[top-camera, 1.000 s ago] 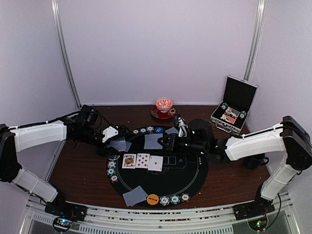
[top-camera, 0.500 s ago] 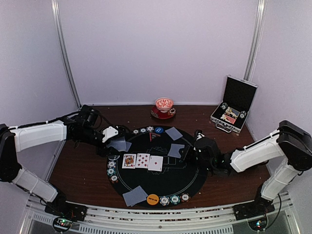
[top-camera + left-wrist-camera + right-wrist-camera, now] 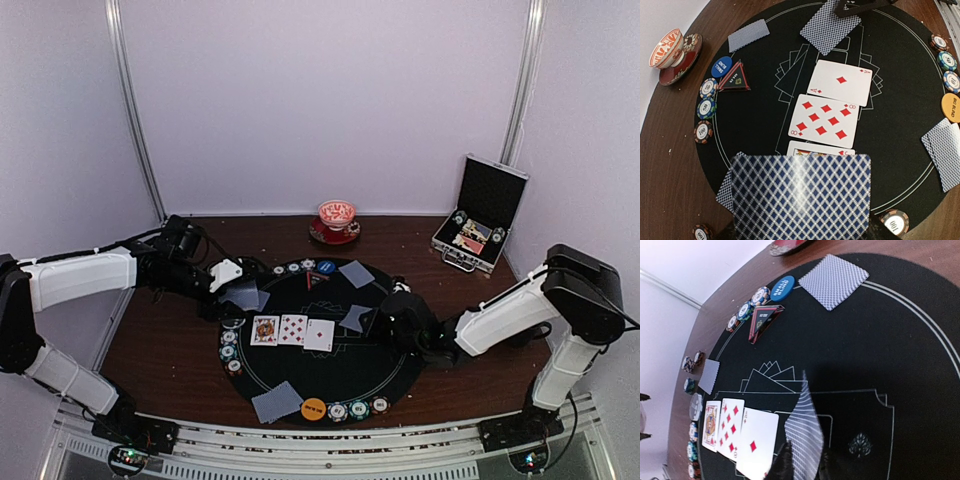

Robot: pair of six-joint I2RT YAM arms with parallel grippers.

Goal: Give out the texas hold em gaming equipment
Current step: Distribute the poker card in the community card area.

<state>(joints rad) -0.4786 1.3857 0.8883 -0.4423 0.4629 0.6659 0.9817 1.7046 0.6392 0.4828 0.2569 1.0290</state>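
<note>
The right gripper [image 3: 805, 466] reaches low over the round black mat [image 3: 390, 362] and pinches one grey-blue-backed playing card [image 3: 805, 432] on edge beside three face-up cards [image 3: 292, 331]. The left gripper [image 3: 232, 282] clamps more blue-backed cards [image 3: 800, 195] at the mat's left rim. The silver-edged black case [image 3: 492, 192] (lid up) holds chips and cards [image 3: 470, 238]. It sits on a brown wooden table [image 3: 160, 340] between white walls.

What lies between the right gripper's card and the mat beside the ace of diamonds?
Nothing visible: the right gripper holds the face-down card tilted over bare mat beside the ace of diamonds.
</note>
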